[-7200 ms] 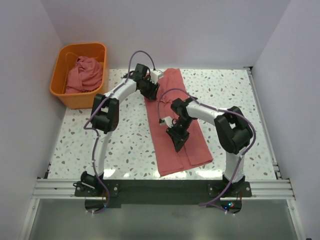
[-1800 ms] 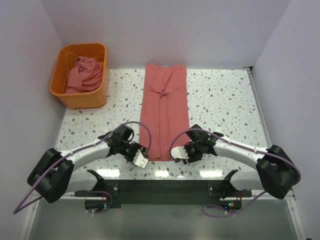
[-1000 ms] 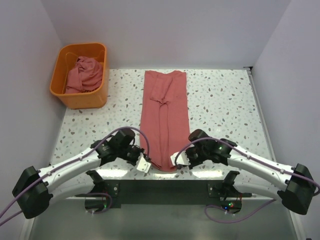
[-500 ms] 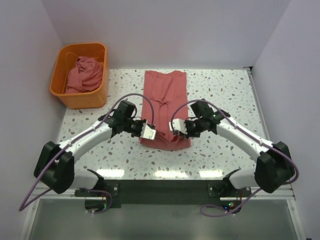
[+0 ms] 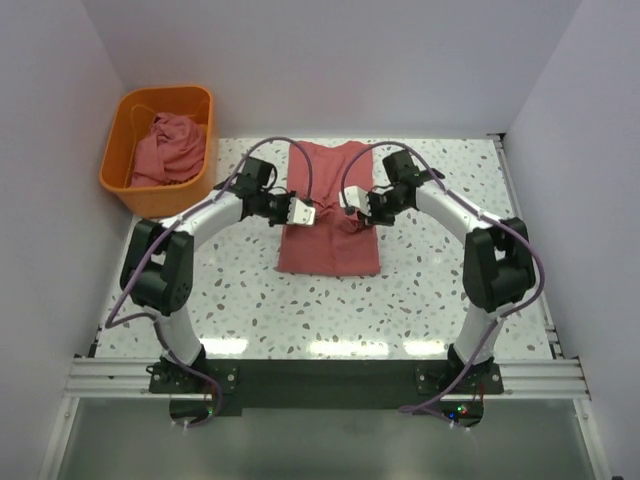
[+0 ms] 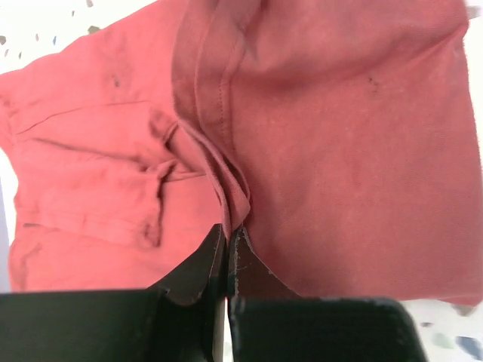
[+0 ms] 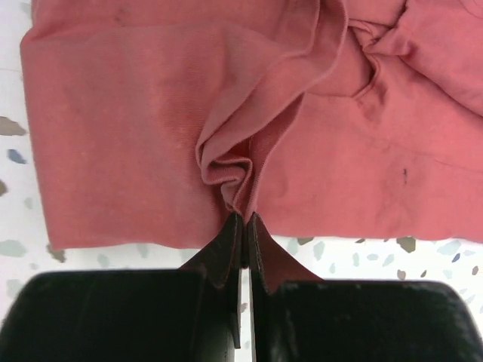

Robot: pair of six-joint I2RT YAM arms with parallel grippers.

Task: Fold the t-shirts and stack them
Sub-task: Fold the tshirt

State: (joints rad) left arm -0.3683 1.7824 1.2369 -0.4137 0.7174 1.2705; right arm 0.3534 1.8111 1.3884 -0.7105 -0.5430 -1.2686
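From above: 1 t-shirt (image 5: pixel 330 250) lying mid-tabletop (image 5: pixel 450 280), long axis running near to far, near part doubled over onto itself; pinched at its left edge by the left end effector (image 5: pixel 305 213) and at its right edge by the right end effector (image 5: pixel 352 212), both level across the cloth and equally close to it, so no nearer arm to choose. Ahead of the grips, the single layer reaching to the far edge of the tabletop, leaving a limited run for carrying the fold outward; bare surface to left and right. At the far left corner, an orange basket (image 5: pixel 165 92) with a crumpled t-shirt (image 5: pixel 170 145) inside, well apart from the fold. Through the left wrist camera: left end effector (image 6: pixel 228 230) clamped together on a bunched seam of the t-shirt (image 6: pixel 362 151), cloth spreading away ahead. Through the right wrist camera: right end effector (image 7: pixel 243 219) likewise closed on a gathered pleat of the t-shirt (image 7: pixel 113 113), speckled tabletop (image 7: pixel 11 226) showing beside and below. Likely next: lower both together and release
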